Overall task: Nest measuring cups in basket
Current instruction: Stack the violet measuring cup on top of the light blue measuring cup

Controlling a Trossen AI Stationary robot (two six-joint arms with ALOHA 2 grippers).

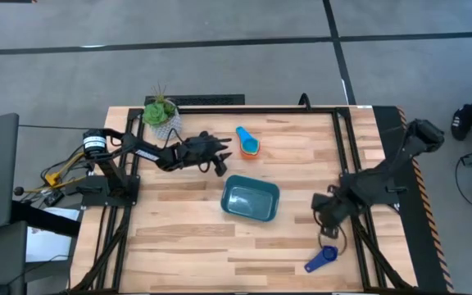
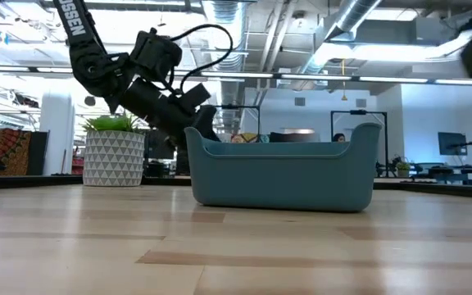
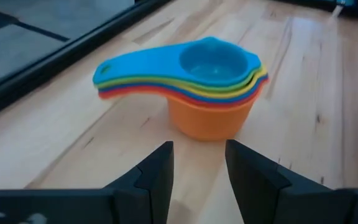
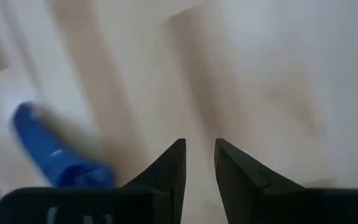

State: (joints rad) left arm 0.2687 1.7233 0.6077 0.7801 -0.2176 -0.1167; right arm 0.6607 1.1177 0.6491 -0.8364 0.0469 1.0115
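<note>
Teal basket (image 1: 251, 200) sitting at centre of the high view on the wooden table (image 1: 187, 238), upright, nothing visible inside it from above. In the low view, same basket (image 2: 283, 174) fills the middle, resting flat on the boards.

Stack of measuring cups (image 1: 248, 143) lying above the basket in the high view, slightly left of centre: light blue on top, then green, yellow, red, orange at the bottom, handles fanned toward upper left. Seen close in the left wrist view (image 3: 197, 84), nested together, standing on the table, well apart from the basket.

Blue measuring cup (image 1: 320, 259) lying alone at lower right of the high view, near the table edge, handle pointing lower left. Blurred at left edge of the right wrist view (image 4: 51, 158).

Left gripper (image 1: 221, 156) positioned left of the nested stack, pointing at it, raised above the table in the low view (image 2: 207, 123). Fingers (image 3: 157, 171) parted narrowly, nothing between them, short of the orange cup.

Right gripper (image 1: 328, 229) at right of centre, just above the blue cup in the frame. Fingers (image 4: 169, 165) slightly apart, empty; bare wood between them.

White patterned pot with plant (image 1: 161, 111) at upper left of the table.
</note>
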